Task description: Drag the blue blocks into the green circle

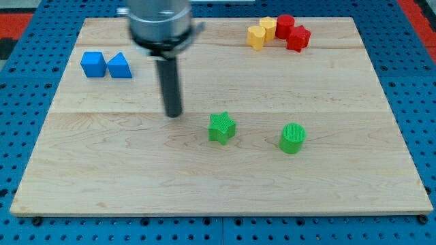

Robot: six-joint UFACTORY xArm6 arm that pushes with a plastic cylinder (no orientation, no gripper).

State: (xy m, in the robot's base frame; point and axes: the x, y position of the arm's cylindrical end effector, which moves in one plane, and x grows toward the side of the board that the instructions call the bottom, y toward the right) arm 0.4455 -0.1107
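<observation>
Rod hangs down from the grey cylindrical mount (pixel 160 24) at the view's top, dark and straight. My tip (pixel 174 114) rests on the wooden board (pixel 204 177), left of centre, touching no block. No jaws on this tool; it holds nothing.

Nearest block: green star (pixel 221 128), just to the view's right of the tip and slightly lower, with a clear gap between them. Farther right, green cylinder (pixel 293 138), upright, well apart from the star.

Up and to the view's left of the tip, near the board's left edge: blue cube (pixel 93 64) and blue triangular block (pixel 120 67), side by side, very close or touching; cannot tell which. Both well apart from the tip and from the green cylinder across the board.

Top right corner holds a tight cluster: two yellow blocks (pixel 262 32) on the left, shapes unclear, then red cylinder (pixel 285 25) and a red block (pixel 298 39) of uncertain shape, all bunched together.

Board sits on a blue perforated base (pixel 422 102).
</observation>
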